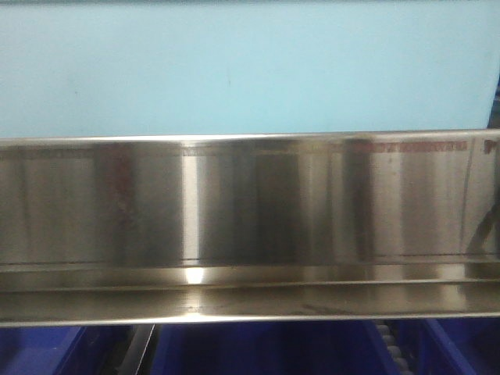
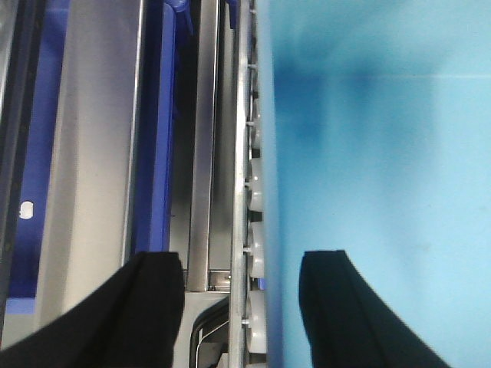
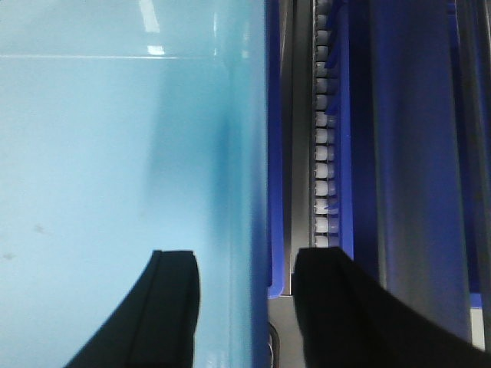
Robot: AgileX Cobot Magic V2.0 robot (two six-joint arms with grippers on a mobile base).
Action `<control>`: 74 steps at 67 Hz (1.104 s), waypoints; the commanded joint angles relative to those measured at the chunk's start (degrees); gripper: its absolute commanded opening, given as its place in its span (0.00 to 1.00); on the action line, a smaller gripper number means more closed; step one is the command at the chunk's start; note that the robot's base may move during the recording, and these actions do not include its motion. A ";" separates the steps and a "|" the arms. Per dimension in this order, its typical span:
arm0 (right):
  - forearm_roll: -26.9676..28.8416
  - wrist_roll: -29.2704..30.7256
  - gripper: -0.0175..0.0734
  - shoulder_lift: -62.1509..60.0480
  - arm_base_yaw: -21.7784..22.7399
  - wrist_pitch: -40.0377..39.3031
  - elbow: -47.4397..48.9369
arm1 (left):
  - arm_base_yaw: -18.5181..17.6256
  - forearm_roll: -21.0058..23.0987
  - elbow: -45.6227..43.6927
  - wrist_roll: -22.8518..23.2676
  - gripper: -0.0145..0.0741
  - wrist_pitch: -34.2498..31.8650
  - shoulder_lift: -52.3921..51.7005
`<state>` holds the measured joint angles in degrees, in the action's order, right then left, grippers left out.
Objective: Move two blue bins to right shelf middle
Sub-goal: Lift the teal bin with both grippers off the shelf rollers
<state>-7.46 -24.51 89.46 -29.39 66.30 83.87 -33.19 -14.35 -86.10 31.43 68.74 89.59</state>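
A pale blue bin (image 1: 234, 70) fills the top half of the front view, standing behind the broad shiny steel front rail of the right shelf middle (image 1: 250, 203). In the left wrist view my left gripper (image 2: 242, 268) is open and straddles the bin's (image 2: 383, 153) side wall, with one finger over the bin's inside and the other outside it. The right gripper (image 3: 245, 264) is open too, astride the opposite wall of the bin (image 3: 115, 153). Neither pair of fingers touches the wall. I cannot make out a second pale bin.
Dark royal-blue bins (image 1: 258, 351) sit on the tier below the rail. A track of white rollers (image 2: 255, 192) runs beside the pale bin on the left. Another roller track (image 3: 324, 153) and a dark blue bin (image 3: 399, 153) flank it on the right.
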 commanded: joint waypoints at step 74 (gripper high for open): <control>-0.14 -0.13 0.43 0.13 0.02 -3.43 -0.15 | 0.18 1.10 -0.31 0.31 0.46 1.23 2.11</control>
<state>-7.46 -24.51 89.67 -29.39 63.72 83.87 -33.19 -13.36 -86.10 31.43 69.62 91.94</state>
